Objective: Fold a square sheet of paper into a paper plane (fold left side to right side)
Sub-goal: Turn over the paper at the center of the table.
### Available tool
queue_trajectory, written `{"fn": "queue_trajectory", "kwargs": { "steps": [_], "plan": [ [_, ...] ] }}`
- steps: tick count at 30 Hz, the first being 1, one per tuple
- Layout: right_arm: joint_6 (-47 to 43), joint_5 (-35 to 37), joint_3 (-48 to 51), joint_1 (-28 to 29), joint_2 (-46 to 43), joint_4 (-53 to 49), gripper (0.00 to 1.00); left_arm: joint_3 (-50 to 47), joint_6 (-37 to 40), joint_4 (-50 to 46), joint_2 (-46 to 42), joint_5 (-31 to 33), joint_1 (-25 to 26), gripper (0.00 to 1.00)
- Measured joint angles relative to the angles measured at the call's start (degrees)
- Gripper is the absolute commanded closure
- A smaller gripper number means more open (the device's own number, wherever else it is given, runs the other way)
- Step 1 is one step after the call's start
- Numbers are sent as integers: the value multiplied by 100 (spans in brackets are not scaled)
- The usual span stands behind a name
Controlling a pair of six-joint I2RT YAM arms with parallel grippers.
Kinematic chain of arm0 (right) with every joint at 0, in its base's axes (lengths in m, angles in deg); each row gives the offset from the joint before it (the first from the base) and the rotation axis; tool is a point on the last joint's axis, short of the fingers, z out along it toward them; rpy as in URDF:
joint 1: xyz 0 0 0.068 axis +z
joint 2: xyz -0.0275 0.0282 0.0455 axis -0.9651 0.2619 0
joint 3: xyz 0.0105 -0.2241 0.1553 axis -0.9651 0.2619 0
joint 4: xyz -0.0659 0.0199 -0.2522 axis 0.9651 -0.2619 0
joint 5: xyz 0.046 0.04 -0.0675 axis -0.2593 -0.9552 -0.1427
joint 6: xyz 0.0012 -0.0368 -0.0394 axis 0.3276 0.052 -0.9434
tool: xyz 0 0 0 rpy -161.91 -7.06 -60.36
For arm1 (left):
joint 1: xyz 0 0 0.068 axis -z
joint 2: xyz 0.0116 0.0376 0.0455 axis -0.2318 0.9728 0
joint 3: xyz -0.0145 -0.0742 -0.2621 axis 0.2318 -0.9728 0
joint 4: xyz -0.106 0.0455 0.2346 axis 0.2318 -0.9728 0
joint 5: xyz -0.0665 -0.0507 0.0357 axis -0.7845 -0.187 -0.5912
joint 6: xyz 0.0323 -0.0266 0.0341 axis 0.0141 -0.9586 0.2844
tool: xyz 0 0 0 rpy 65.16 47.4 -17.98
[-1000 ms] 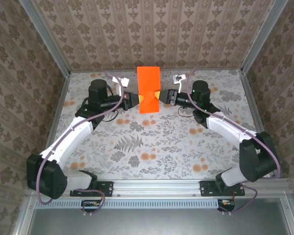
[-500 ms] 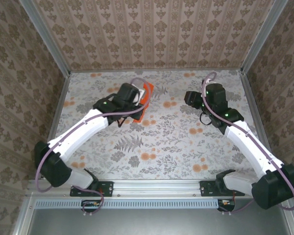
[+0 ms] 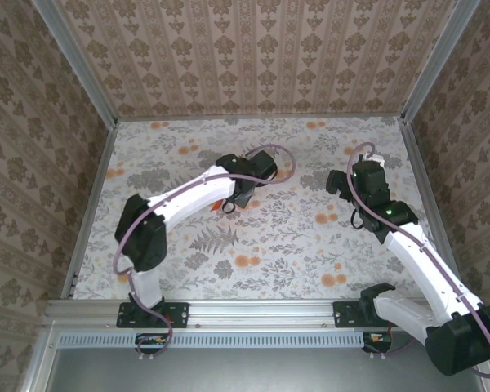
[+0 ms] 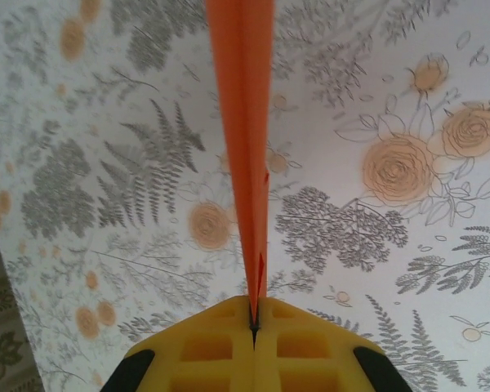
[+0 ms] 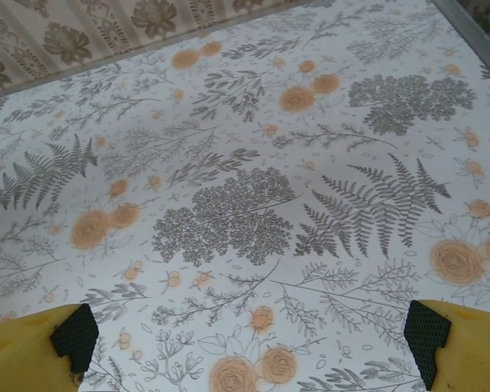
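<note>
The square sheet of paper (image 4: 243,122) is bright orange and folded; the left wrist view sees it edge-on as a thin strip running up from the jaws over the flowered table. My left gripper (image 4: 253,324) is shut on its near end, the yellow fingers (image 4: 204,351) pressed together. From above, the left gripper (image 3: 231,201) sits near the table's middle, with a sliver of the orange paper (image 3: 226,205) under it. My right gripper (image 3: 335,181) stands apart to the right. In the right wrist view, the right gripper (image 5: 249,351) is open wide with nothing between its fingertips (image 5: 73,336).
The table (image 3: 269,245) is covered in a grey fern and pale orange flower print. Metal rails edge it at left (image 3: 94,196) and right (image 3: 420,180). Patterned walls (image 3: 253,57) close in the back and sides.
The right gripper let go of the paper, opened wide and drew back to the right. The left gripper lowered the paper toward the table, and its arm swung right.
</note>
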Motion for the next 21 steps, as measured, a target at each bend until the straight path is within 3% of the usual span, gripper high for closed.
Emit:
{"fn": "queue_trajectory", "kwargs": {
  "steps": [8, 14, 21],
  "plan": [
    [0, 20, 195, -66, -210, -59, 0, 868, -195, -675, 1233, -824, 2, 100],
    [0, 13, 229, -105, -238, -57, 0, 1130, -190, -807, 1423, -1488, -11, 99],
    [7, -105, 273, -116, -236, -57, 0, 1141, -186, -422, 1591, -2839, -179, 97]
  ]
}}
